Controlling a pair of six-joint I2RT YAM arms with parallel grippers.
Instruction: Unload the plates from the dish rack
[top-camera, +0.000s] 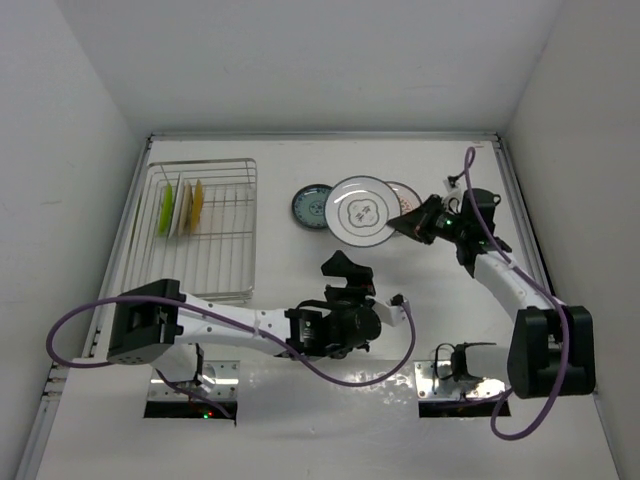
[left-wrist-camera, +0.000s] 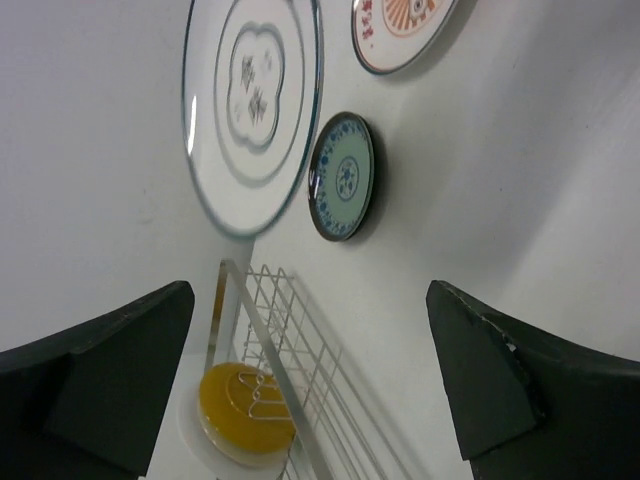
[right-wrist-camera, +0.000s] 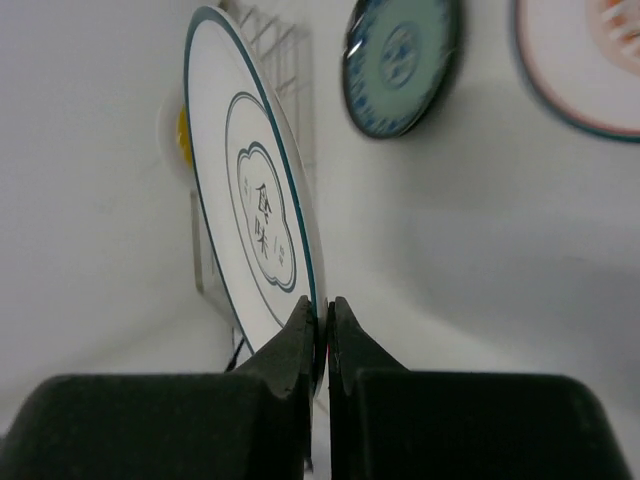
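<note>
On my overhead feed the white surface (top-camera: 300, 440) takes up most of the view. The dish rack (top-camera: 225, 240) sits at its far left, close to the left wall. The left arm reaches from its base across the middle of the surface. Its left gripper (top-camera: 344, 266) hangs near the centre with the fingers spread wide and nothing between them, and its wrist camera looks toward the rack's corner. The right arm bends in from the right side. Its right gripper (right-wrist-camera: 322, 312) is clamped on the rim of the white plate with dark lines (top-camera: 362, 210), with both fingers pinching the edge. That plate is the largest dish I can see. From above it lies between the other two unloaded plates and covers part of the one on its right. I cannot tell whether its far edge touches the surface. The dish partly hidden to its right is the white plate with red-black rim marks (top-camera: 408, 192), lying flat. Just to its left the smaller teal-blue plate (top-camera: 312, 206) also lies flat, apart from the rack. Three plates stand on edge side by side in the far-left slots of the rack: a lime green plate (top-camera: 165, 212), a white one (top-camera: 179, 212) and a yellow-brown plate (top-camera: 198, 204).
</note>
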